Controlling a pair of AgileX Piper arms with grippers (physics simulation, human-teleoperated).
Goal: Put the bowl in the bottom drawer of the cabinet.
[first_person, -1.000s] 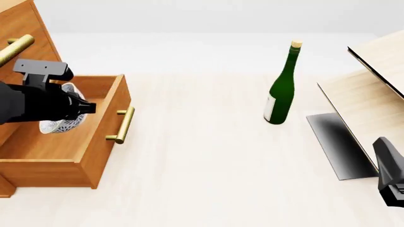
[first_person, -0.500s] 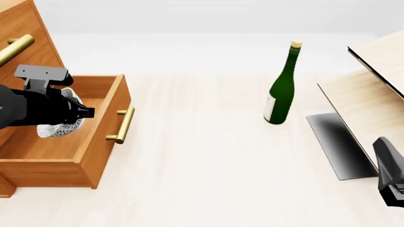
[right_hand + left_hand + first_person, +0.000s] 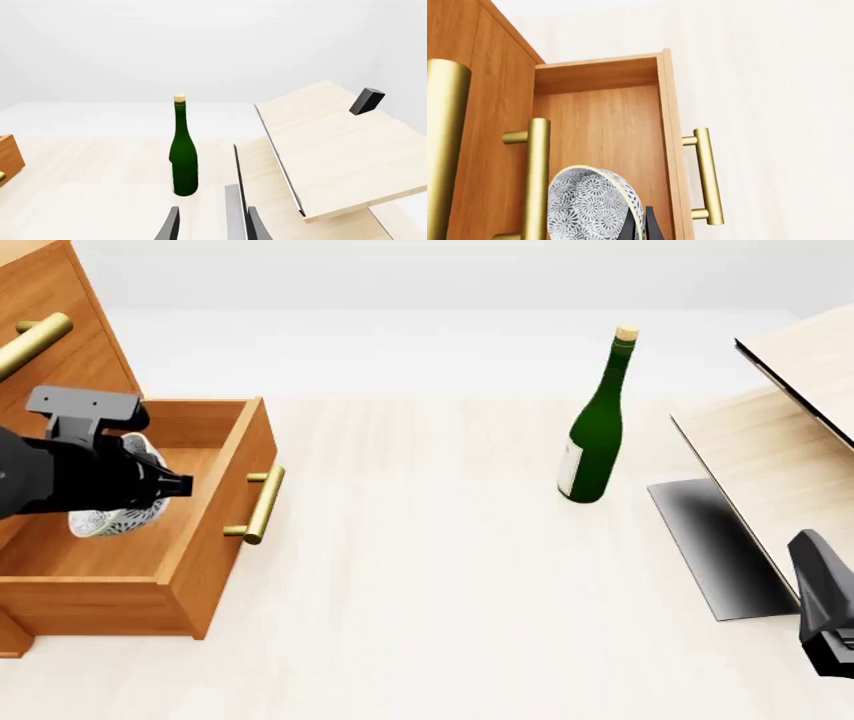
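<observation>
The cabinet (image 3: 60,335) stands at the far left with its bottom drawer (image 3: 220,525) pulled out and open. My left gripper (image 3: 131,492) is shut on the rim of the bowl (image 3: 104,522) and holds it tilted on edge inside the drawer's opening, just above the drawer floor. In the left wrist view the speckled bowl (image 3: 590,205) fills the near edge, one black fingertip (image 3: 648,226) against its rim, and beyond it lie the drawer's inside (image 3: 607,120) and its brass handle (image 3: 707,175). My right gripper (image 3: 213,227) hangs open at the near right, far from the cabinet.
A green bottle (image 3: 595,425) stands upright mid-table, also in the right wrist view as the bottle (image 3: 183,160). Pale wood furniture (image 3: 781,440) with a black panel (image 3: 714,545) fills the right side. Brass handles of upper drawers (image 3: 34,340) jut out above the open drawer.
My left gripper has carried the bowl a little to the left and lower, deeper into the open drawer. The right arm and the bottle have not moved.
</observation>
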